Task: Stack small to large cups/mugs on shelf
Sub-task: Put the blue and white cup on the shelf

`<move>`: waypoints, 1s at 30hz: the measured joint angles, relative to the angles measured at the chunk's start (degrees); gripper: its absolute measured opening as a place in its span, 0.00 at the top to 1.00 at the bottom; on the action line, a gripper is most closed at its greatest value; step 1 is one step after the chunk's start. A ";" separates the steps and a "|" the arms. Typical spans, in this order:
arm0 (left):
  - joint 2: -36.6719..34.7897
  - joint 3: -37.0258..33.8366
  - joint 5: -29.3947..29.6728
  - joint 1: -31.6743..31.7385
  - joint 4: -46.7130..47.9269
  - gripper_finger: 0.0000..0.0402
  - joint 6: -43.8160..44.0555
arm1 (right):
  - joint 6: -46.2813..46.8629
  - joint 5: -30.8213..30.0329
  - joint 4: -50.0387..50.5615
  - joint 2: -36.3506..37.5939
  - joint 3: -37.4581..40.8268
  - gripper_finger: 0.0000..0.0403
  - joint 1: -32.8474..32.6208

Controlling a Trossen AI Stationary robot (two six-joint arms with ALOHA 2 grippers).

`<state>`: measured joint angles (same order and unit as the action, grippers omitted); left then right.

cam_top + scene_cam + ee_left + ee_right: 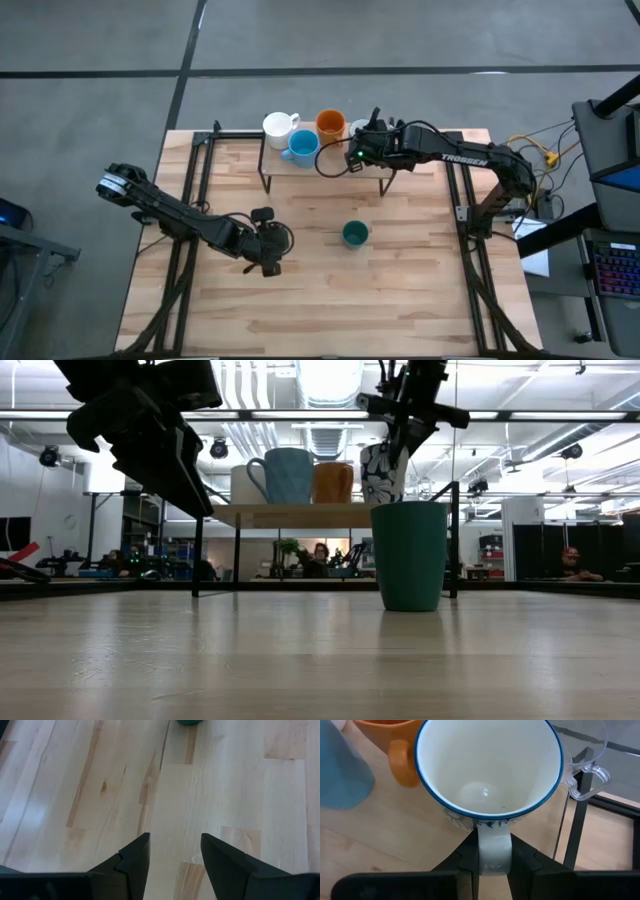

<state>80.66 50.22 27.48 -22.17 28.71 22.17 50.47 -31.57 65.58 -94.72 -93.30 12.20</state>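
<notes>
Right gripper [490, 857] clamps patterned mug [487, 767] by shelf [330, 165] edge; left gripper [172, 852] open over bare tabletop [240, 785].

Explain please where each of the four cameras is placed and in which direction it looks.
High view: above, facing down; both arms, shelf.
Low view: table height, facing level; teal cup, shelf, arms from above.
Left wrist view: on left arm, facing tabletop; left gripper open.
Right wrist view: on right arm; right gripper clamps patterned mug handle.
Shared: high and low views show the teal cup.
</notes>
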 joint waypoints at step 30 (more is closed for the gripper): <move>0.00 0.00 0.00 0.04 -0.02 0.60 -0.02 | -1.02 0.01 -0.55 0.00 0.73 0.83 0.58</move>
<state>80.66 50.22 27.49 -22.13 28.69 22.15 49.45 -31.56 65.03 -94.72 -92.57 12.78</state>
